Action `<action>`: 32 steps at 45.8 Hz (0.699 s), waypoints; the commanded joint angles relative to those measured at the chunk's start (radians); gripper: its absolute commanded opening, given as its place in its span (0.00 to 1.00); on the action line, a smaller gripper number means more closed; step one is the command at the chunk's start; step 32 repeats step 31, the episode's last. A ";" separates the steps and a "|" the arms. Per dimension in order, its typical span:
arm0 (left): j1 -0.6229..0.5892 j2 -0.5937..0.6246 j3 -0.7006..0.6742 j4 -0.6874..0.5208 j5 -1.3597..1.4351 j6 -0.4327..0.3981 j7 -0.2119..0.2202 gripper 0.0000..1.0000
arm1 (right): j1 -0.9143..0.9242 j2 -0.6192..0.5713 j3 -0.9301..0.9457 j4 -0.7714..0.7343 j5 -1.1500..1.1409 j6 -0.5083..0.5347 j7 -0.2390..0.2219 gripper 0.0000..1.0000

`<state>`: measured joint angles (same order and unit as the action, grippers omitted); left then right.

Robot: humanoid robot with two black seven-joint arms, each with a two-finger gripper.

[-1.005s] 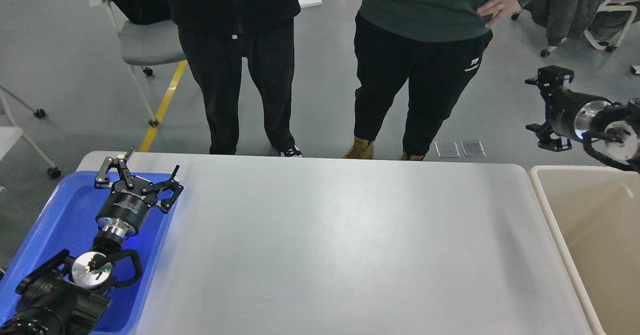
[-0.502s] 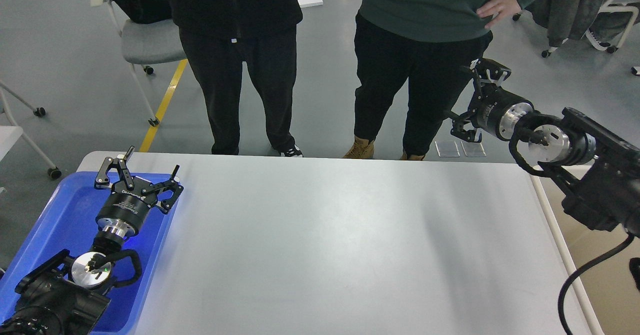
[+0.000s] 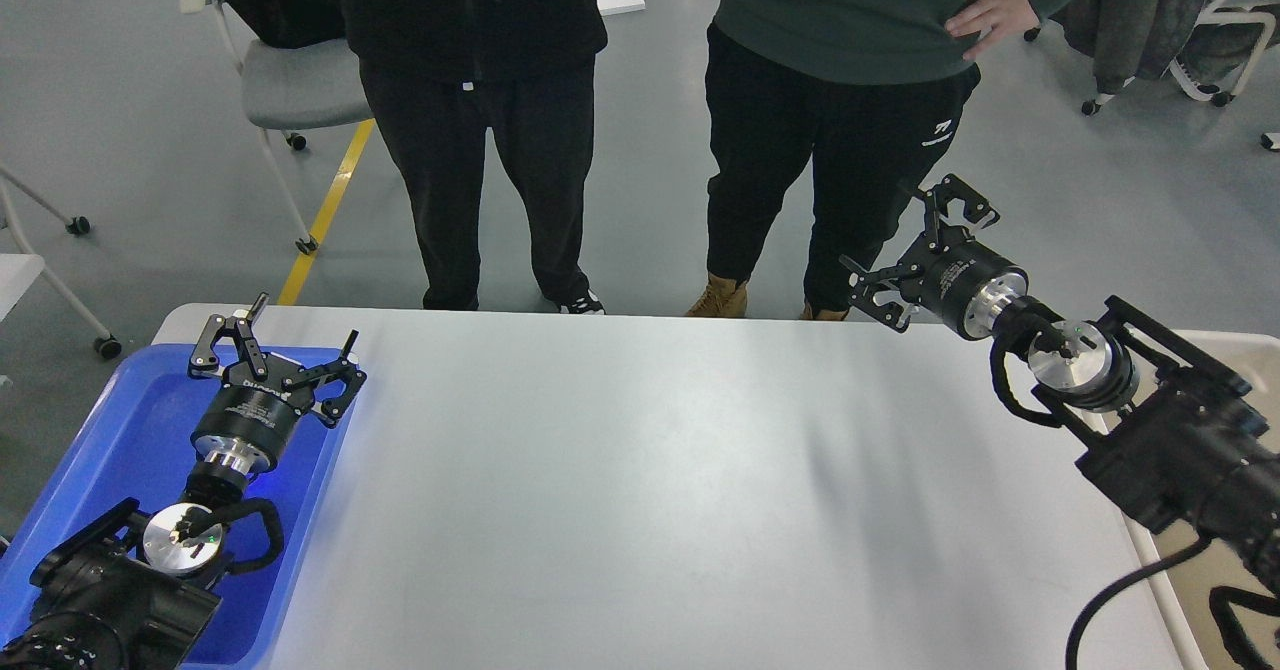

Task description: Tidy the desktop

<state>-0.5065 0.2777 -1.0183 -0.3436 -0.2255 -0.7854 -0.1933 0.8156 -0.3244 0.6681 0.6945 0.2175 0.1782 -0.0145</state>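
Room: grey floor with a yellow line, rolling chairs, two people (image 3: pixel 470 120) standing just past the far table edge.
Surface: desktop (image 3: pixel 640 490), plain white-grey top with rounded corners, fills the middle of the view; no loose items visible on it.
Left side: blue tray (image 3: pixel 120 430) against the left edge of the desktop.
Right side: beige bin (image 3: pixel 1240 360) at the right edge, mostly hidden by the arm.
Left gripper (image 3: pixel 285 340): over the far end of the tray, fingers spread wide, nothing between them.
Right gripper (image 3: pixel 915 250): above the far right corner of the desktop, fingers apart, nothing held.
Handling: desktop looks rigid, heavy, fixed; smooth matte, likely low-friction. Not a thing to lift; judged to be worked on, not grasped. No handle or grip point visible.
Task state: looks done or nearly so, judging from the bare top.
Writing: white logo on the right person's trousers and print on the left gripper body, both too small to read.
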 commanded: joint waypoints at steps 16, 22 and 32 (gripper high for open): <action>0.000 0.000 0.001 0.000 0.000 0.000 0.000 1.00 | -0.119 0.007 0.068 -0.112 0.029 0.104 0.051 1.00; 0.000 0.000 0.000 0.000 0.000 0.000 0.000 1.00 | -0.130 0.008 0.068 -0.110 0.029 0.106 0.051 1.00; 0.000 0.000 0.000 0.000 0.000 0.000 0.000 1.00 | -0.142 0.007 0.079 -0.101 0.028 0.115 0.051 1.00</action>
